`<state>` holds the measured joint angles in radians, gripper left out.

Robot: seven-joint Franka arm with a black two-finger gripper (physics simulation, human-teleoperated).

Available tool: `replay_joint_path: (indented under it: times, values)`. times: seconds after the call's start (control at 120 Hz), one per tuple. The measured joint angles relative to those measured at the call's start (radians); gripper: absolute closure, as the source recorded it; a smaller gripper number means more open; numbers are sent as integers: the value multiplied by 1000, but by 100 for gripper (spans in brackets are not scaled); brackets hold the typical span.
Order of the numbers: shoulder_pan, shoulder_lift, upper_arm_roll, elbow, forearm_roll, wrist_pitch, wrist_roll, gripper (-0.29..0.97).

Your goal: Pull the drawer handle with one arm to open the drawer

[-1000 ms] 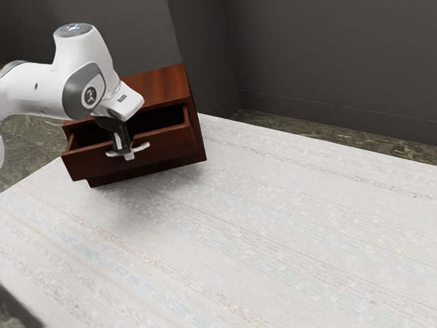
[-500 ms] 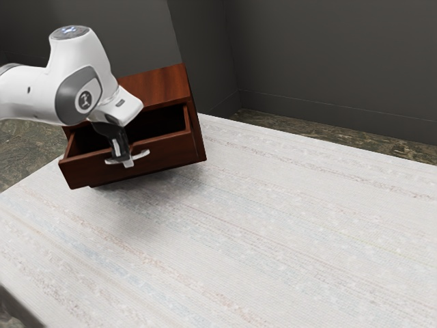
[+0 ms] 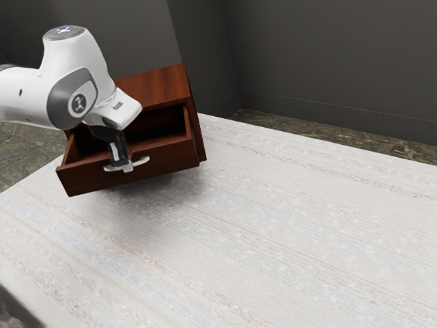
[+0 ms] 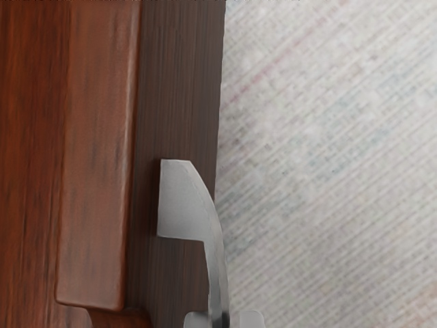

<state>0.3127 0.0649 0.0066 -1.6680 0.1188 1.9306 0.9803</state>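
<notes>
The white arm (image 3: 61, 89) comes in from the exterior view's left and bends down over a small red-brown cabinet (image 3: 160, 82) that sits on the far part of the pale table (image 3: 273, 225), toward that same left side. The drawer (image 3: 160, 152) stands pulled part of the way out of the cabinet toward the near side, so that its dark inside lies open from above.

The black gripper (image 3: 121, 162) points down at the drawer's front. Its fingers are drawn close together and clamp the silver drawer handle (image 3: 134, 163) from two sides; the ends of the bar stick out past them.

In the wrist view the drawer handle (image 4: 194, 219) is a pale curved bar fixed to the drawer's (image 4: 177, 102) dark front edge, with the table's (image 4: 328, 171) woven surface just beyond it on the side away from the cabinet. Behind the table a dark wall (image 3: 328, 48) meets a mottled floor (image 3: 355, 137).
</notes>
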Motion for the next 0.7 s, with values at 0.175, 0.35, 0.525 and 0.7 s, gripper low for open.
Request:
replay_joint_path:
  times: [0.175,0.35,0.525,0.7]
  values:
    - [2,-14,-5,-23,1,7,-11,79]
    - [7,-15,-7,-27,1,9,-25,77]
    - [5,-35,-6,-31,-2,1,-33,65]
    - [17,-76,-15,-35,-3,-24,-38,43]
